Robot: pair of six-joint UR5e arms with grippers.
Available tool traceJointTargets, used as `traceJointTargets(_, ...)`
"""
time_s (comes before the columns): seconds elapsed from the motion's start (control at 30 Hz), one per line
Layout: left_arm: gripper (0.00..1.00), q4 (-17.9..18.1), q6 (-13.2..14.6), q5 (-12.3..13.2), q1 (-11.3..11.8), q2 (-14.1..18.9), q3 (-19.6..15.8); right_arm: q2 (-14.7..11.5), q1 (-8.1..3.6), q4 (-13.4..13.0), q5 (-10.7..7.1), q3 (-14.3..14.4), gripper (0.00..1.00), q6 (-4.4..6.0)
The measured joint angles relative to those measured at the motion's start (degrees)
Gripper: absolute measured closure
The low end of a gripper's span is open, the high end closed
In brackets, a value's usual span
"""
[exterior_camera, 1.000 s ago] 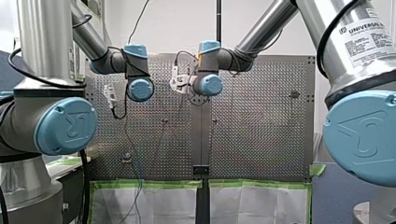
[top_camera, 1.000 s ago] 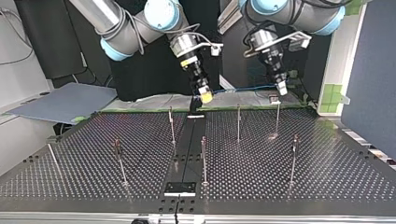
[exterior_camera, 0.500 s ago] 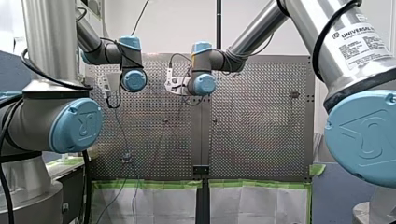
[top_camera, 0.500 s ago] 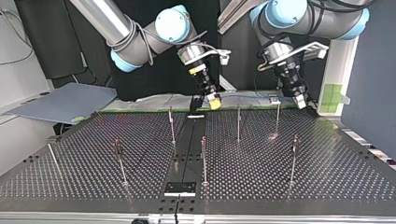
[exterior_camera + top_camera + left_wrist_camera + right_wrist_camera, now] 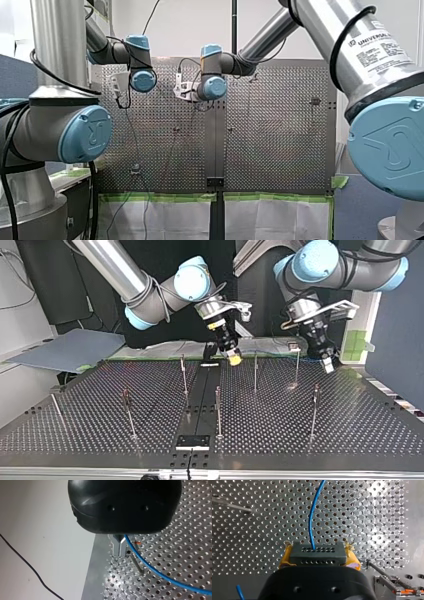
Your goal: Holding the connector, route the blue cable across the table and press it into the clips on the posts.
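Both are drifting twd top view's right: right gripper point(image 5: 233, 359) clamping connector point(image 5: 317, 555), left gripper point(image 5: 120, 553) prob. pinching blue cable point(image 5: 155, 572) beside post point(image 5: 137, 566).

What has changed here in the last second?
In the top view both grippers slid rightward and nearer the camera, out over the table: my right gripper holding the connector, my left gripper holding the cable. The posts have not moved.

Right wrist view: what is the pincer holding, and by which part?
My right pincer holds the black connector by its two short ends, between the yellow pads; the blue cable leaves its front face.
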Motion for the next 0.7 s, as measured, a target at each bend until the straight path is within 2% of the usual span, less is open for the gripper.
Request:
traceJointTargets(0.2,1.0,-0.18,-0.16,0.96,1.14,-1.14,0.48,0.93,-0.13,1.83,-0.93,-2.98,1.0,0.55)
traceJointTargets(0.4,1.0,-0.04,-0.61,2.19,2.27,-1.4,0.97,2.56,0.41,3.91,-2.09,-5.86,1.0,0.61)
traceJointTargets(0.7,1.0,0.13,-1.03,4.34,3.71,-2.13,1.75,4.83,0.63,5.83,-2.58,-10.4,1.0,0.62)
